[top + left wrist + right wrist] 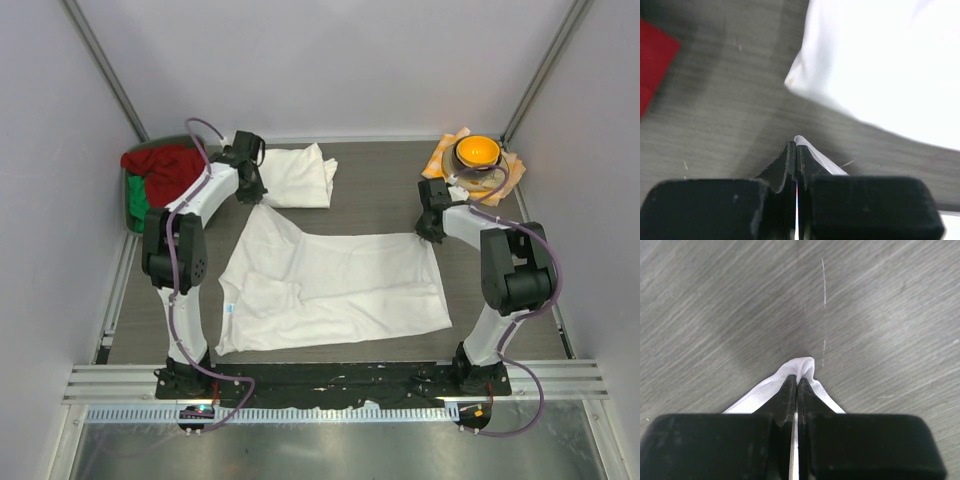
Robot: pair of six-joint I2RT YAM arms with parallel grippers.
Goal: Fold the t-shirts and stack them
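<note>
A white t-shirt (335, 280) lies spread on the grey table. My left gripper (252, 192) is shut on its far left corner; a sliver of white cloth (812, 150) shows between the fingers in the left wrist view. My right gripper (430, 230) is shut on its far right corner; the pinched fabric (802, 367) bulges past the fingertips in the right wrist view. A second white t-shirt (298, 176) lies folded at the back, just beyond my left gripper, and fills the upper right of the left wrist view (890, 60).
A red and green cloth pile (155, 180) lies at the back left, its red edge in the left wrist view (652, 55). An orange bowl (476, 153) stands on an orange-and-white checked cloth (440, 155) at the back right. Metal rails run along the table sides.
</note>
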